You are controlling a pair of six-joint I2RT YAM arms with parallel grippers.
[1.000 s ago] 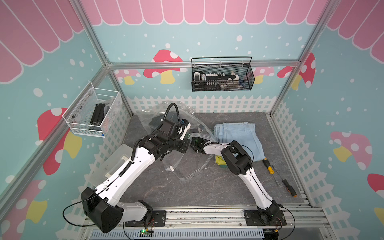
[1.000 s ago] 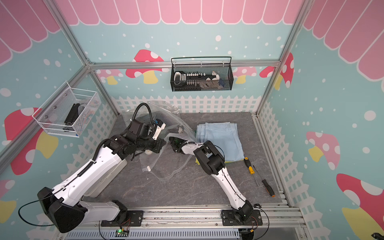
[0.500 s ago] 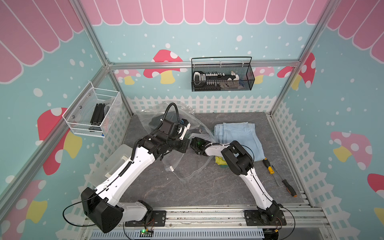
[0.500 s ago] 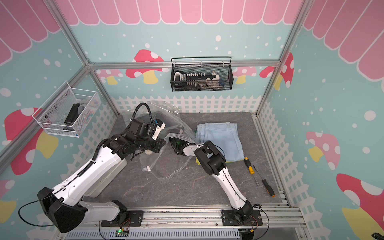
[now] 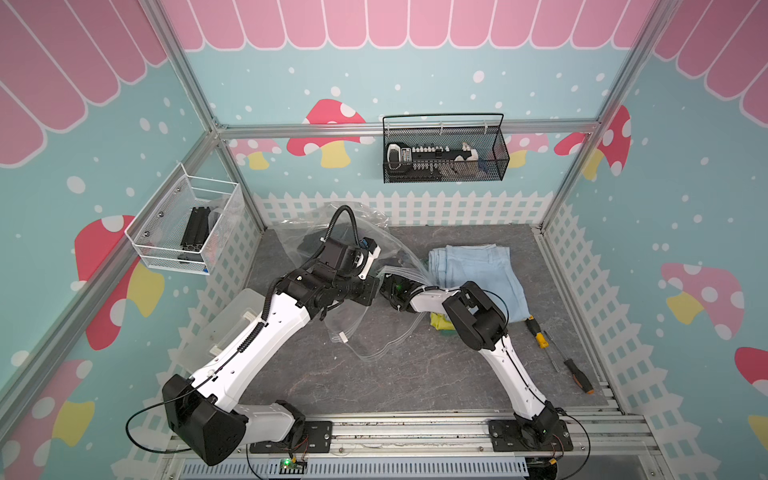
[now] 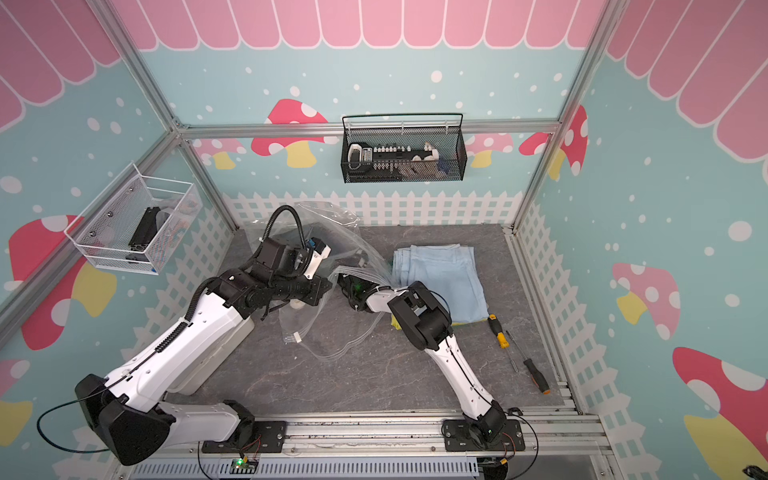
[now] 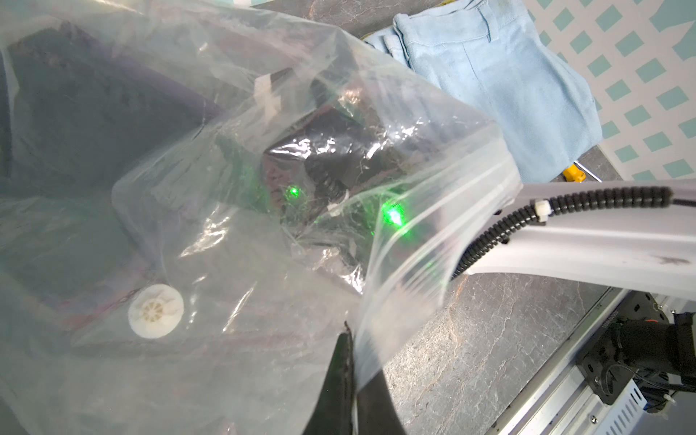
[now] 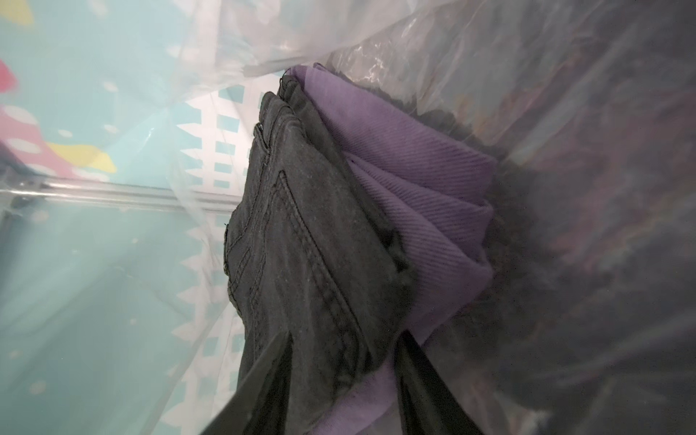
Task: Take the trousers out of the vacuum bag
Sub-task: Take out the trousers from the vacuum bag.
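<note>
Reaching deep into the vacuum bag (image 7: pixel 226 263), the right gripper (image 8: pixel 344 339) straddles the dark grey trousers (image 8: pixel 301 226), with the purple trousers (image 8: pixel 414 180) touching one finger. Squeezing or not, I cannot tell. The left gripper (image 7: pixel 348 339) pinches the bag's rim.

Danger: the purple pair drags along, or the film slips free and collapses.

Count: two pairs inside, light blue trousers (image 5: pixel 478 270) and yellow trousers (image 5: pixel 440 322) behind the right wrist, one bag.

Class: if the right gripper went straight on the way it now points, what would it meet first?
The dark trousers, which lie between its fingers inside the vacuum bag. The purple trousers lie right beside them. Depth is hard to judge.
</note>
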